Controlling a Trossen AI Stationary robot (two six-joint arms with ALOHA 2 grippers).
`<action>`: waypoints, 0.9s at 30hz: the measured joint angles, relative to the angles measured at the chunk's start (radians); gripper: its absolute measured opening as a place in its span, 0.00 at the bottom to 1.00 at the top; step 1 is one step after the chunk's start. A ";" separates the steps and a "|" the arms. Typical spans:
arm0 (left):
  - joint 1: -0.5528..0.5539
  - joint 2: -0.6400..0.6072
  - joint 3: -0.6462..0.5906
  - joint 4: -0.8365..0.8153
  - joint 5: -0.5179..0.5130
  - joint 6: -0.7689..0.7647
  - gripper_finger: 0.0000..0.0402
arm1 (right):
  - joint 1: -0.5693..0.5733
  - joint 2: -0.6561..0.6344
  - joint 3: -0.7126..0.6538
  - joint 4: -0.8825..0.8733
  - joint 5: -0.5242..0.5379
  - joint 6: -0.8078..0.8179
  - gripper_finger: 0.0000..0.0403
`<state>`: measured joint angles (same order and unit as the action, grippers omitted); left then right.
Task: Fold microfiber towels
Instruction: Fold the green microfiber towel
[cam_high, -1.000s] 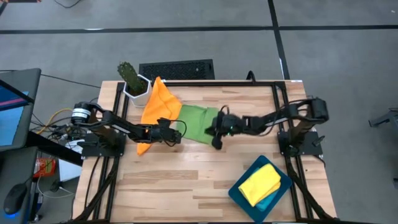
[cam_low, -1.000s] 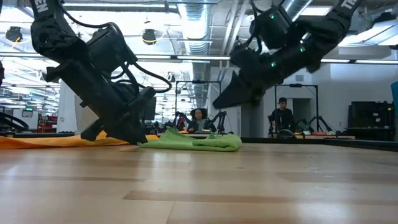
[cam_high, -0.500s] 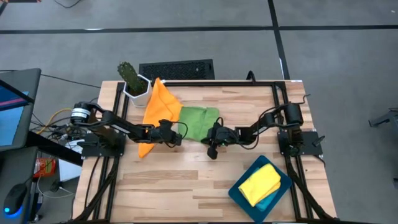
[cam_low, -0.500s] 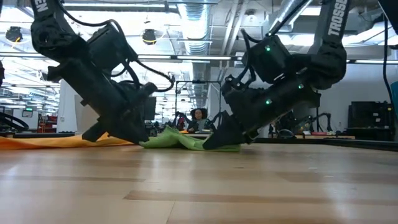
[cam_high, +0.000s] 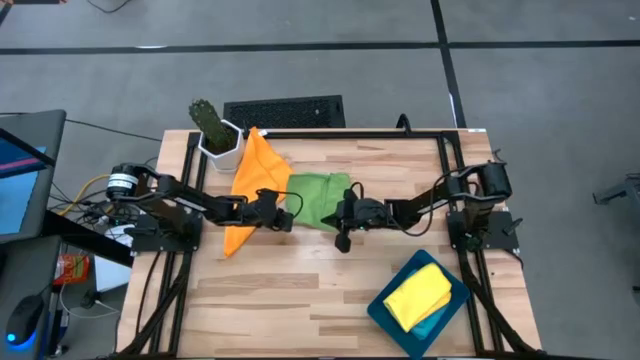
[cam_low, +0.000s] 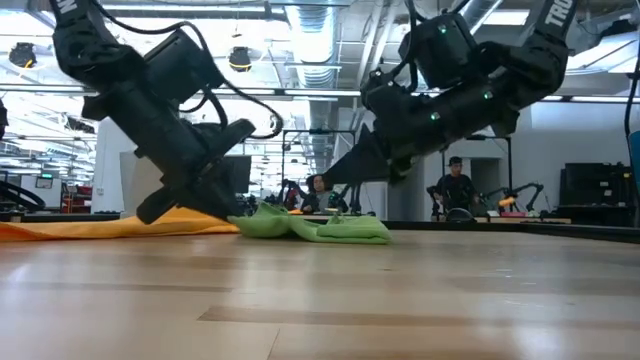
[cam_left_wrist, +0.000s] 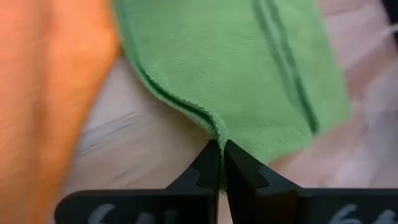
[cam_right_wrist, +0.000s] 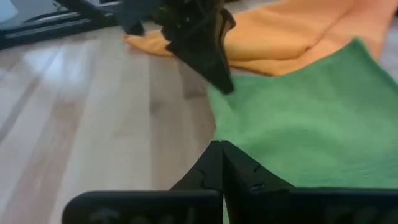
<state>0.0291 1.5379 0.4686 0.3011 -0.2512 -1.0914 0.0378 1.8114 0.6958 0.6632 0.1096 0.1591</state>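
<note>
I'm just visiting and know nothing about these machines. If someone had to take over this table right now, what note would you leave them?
Left gripper: shut on an edge of the green towel, near the side that meets the orange towel.
Right gripper: shut and empty, in the air above the green towel.
Green towel: mid-table, partly bunched between the two grippers. Orange towel: in a rough triangle by the potted cactus, seemingly folded over.
Yellow towel: folded, in the tray at the right front corner. A blue cloth seems to lie under it; I can't be sure.
Left to do: finish the green fold, then the orange.
</note>
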 joint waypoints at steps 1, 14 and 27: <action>0.004 0.000 0.010 0.001 0.012 0.017 0.00 | -0.003 0.004 0.001 -0.002 0.012 -0.005 0.05; 0.040 -0.002 0.196 -0.180 0.063 0.199 0.00 | -0.053 0.142 0.008 -0.022 0.012 0.005 0.05; 0.062 0.000 0.474 -0.570 0.109 0.507 0.00 | -0.045 0.059 0.016 -0.037 -0.027 0.012 0.06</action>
<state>0.0910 1.5383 0.9426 -0.2686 -0.1417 -0.5840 -0.0071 1.8699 0.7116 0.6257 0.0821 0.1716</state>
